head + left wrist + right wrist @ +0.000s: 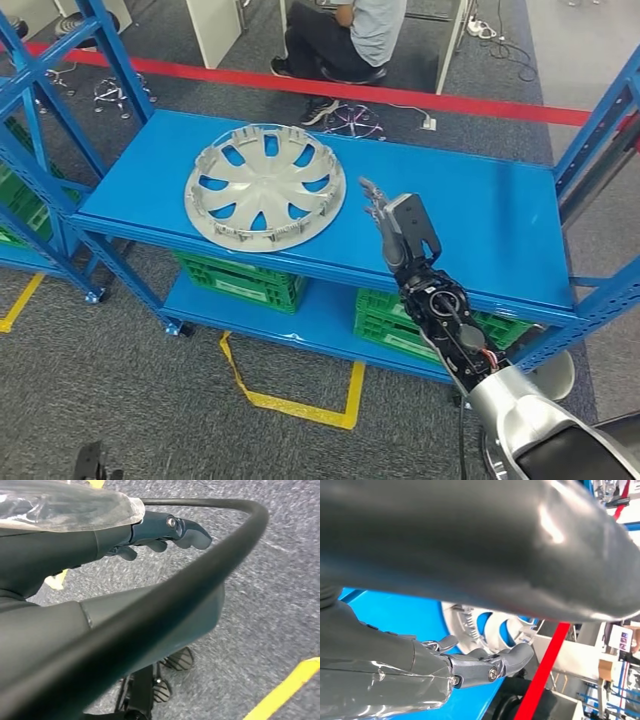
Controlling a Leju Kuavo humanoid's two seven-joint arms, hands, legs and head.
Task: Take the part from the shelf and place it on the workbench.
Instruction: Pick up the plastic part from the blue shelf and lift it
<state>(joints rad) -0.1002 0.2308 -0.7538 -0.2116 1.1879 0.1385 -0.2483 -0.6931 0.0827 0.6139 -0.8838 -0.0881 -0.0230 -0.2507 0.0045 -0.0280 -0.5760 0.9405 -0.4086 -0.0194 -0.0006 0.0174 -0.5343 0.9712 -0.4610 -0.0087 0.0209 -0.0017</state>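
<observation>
R hand [383,222] empty, fingers extended, over shelf [483,215] just beside hubcap [264,186], not touching.

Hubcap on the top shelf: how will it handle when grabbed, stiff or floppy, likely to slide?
The hubcap looks like thin moulded plastic: probably light, fairly stiff, some rim flex. Lying flat on the smooth blue shelf, it likely slides if pushed. Spoke openings offer finger holds; the edge clips look breakable.

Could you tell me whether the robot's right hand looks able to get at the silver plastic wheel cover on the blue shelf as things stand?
Probably yes. The right hand hovers open above the blue metal shelf, beside the silver plastic wheel cover, with bare shelf between them and nothing in the way.
</observation>
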